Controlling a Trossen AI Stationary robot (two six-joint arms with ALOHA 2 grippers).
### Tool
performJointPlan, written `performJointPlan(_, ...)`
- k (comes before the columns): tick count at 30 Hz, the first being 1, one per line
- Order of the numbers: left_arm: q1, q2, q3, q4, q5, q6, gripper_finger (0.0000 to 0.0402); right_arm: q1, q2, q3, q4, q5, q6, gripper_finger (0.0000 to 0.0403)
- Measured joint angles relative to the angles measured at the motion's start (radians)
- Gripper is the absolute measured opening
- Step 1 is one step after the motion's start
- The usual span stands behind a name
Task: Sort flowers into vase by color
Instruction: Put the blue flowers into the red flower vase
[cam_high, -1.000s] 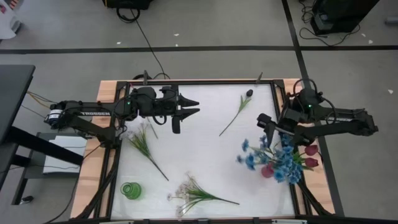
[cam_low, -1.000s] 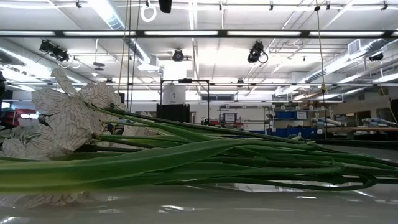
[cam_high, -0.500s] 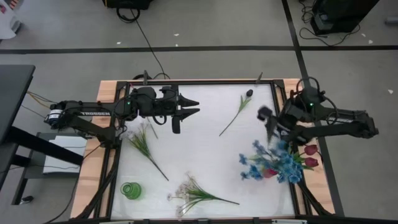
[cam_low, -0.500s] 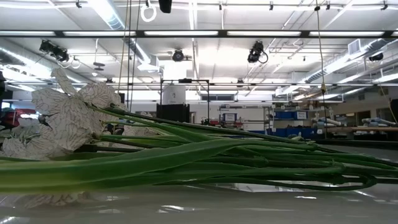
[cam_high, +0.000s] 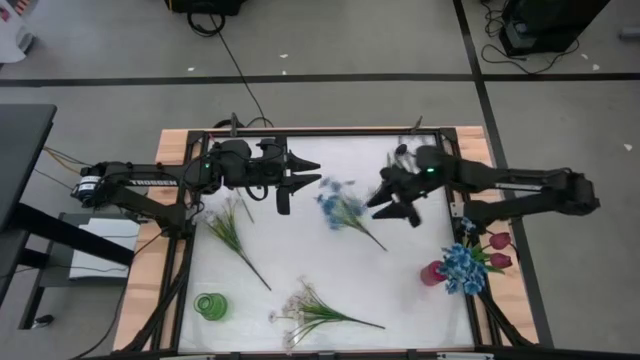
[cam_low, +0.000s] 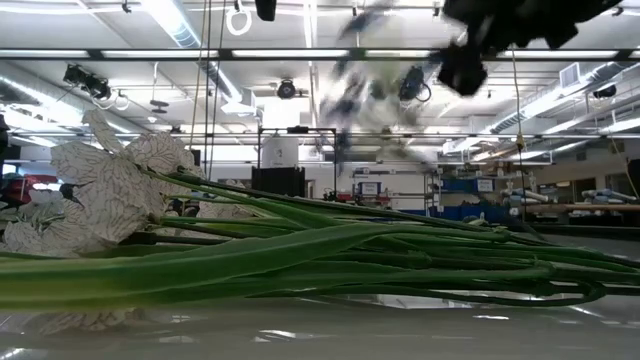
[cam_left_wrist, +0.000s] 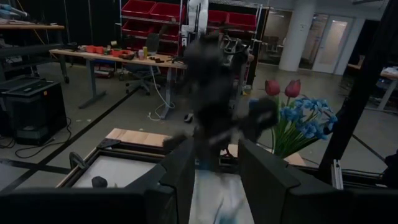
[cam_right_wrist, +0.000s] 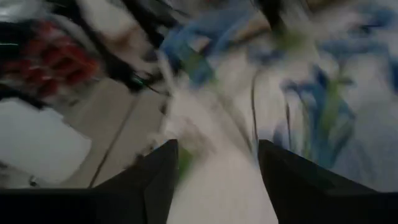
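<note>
Over the white table (cam_high: 330, 270) the right gripper (cam_high: 392, 200) reaches toward the middle, gripping the stem end of a blue flower (cam_high: 340, 205) – its blossoms point at the waiting left gripper (cam_high: 305, 172), whose fingers are partly open. Near the right edge a red vase (cam_high: 432, 273) holds blue flowers and red tulips (cam_high: 498, 250) – white sprays (cam_high: 305, 312) lie by the near edge, a green vase (cam_high: 210, 306) near the left corner

I see even, bright overhead light with soft shadows. Ceiling strip lights (cam_low: 300, 55) glare above the right gripper (cam_low: 470, 60), which smears with motion blur. The view past its fingers (cam_right_wrist: 155, 180) is streaked; the white spray (cam_low: 110, 200) nearby looms soft.
</note>
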Motion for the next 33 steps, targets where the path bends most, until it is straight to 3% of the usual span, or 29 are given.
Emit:
performJointPlan(11, 0.000, 0.000, 0.000, 0.000, 0.000, 0.000, 0.0126, -0.020, 0.264, 0.000, -0.252, 0.118, 0.075, 0.0236)
performJointPlan(20, 0.000, 0.000, 0.000, 0.000, 0.000, 0.000, 0.0126, 0.071, 0.438, 0.000, -0.194, 0.301, 0.060, 0.0215)
performJointPlan(29, 0.006, 0.000, 0.000, 0.053, 0.000, -0.035, 0.0126, 0.171, 0.595, 0.000, -0.007, 0.311, 0.072, 0.0198)
performJointPlan(33, 0.006, 0.000, 0.000, 0.053, 0.000, -0.128, 0.0126, 0.204, 0.670, 0.040, -0.027, 0.386, 0.074, 0.0195)
